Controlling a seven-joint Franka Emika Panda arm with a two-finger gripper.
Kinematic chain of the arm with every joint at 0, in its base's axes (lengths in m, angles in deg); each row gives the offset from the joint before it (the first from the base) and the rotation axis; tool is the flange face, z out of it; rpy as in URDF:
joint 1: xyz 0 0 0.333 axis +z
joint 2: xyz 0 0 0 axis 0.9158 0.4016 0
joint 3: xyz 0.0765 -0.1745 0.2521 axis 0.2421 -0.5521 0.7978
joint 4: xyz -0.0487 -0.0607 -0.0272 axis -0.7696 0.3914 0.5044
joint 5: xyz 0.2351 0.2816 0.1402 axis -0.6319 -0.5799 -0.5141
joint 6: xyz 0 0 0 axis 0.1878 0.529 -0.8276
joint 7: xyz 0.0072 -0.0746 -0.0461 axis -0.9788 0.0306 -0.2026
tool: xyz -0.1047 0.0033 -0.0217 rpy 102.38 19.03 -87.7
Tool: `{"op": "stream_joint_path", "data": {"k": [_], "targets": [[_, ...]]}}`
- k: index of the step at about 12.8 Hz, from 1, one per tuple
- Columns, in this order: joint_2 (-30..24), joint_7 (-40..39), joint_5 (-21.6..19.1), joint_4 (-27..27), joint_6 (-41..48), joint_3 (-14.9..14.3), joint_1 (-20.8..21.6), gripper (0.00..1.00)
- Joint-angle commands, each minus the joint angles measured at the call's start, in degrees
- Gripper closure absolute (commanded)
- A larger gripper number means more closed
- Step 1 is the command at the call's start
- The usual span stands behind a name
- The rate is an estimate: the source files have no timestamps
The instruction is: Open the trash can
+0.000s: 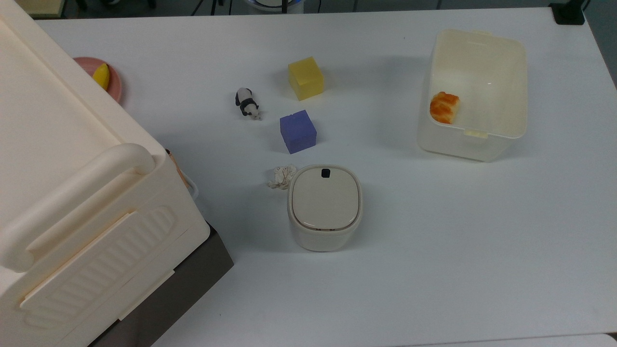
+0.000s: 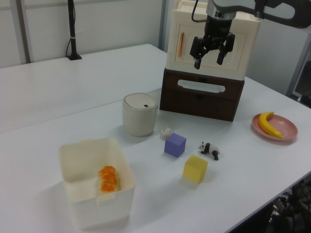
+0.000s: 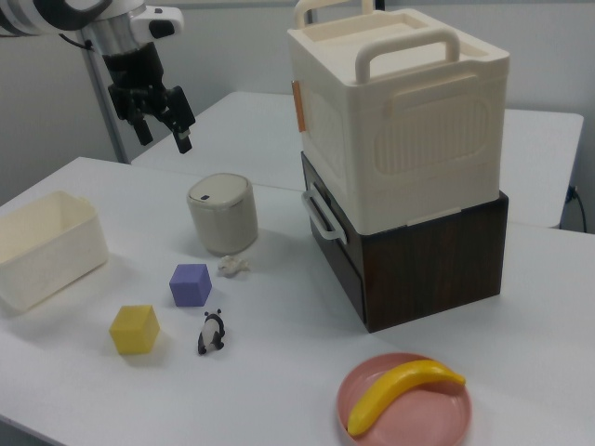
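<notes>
Trash can (image 1: 325,207) stands near the middle of the white surface (image 1: 458,241), lid flat and closed, small black button (image 1: 325,172) at the lid edge facing the purple block (image 1: 298,131). Crumpled paper scrap (image 1: 282,177) lies just beside the can, between it and the purple block.

Pincer (image 2: 212,55) hangs in the air well above the surface, fingers spread, holding nothing; in the left view it sits in front of the big cream ribbed box (image 2: 214,41) (the one stacked on a dark brown drawer unit (image 2: 201,94)). In the right view the pincer (image 3: 160,125) is up and to the right view's left of the can (image 3: 223,214), well apart from it.

Yellow block (image 1: 305,78) and a toy panda (image 1: 248,103) lie beyond the purple block, towards the far edge in the top view. Lidless cream tub (image 1: 475,91) near the surface's far right corner in the top view, an orange food piece (image 1: 444,107) inside. Pink plate (image 3: 405,401) with a banana (image 3: 402,390) near the drawer unit
</notes>
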Motion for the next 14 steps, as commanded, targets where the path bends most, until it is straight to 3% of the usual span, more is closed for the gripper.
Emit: {"op": "stream_joint_path", "data": {"k": [1, 14], "targets": [[-0.6, -0.8, 0.7, -0.3, 0.5, 0.0, 0.3, 0.00], [-0.6, -4.9, 0.6, -0.4, 0.5, 0.0, 0.4, 0.00]]}}
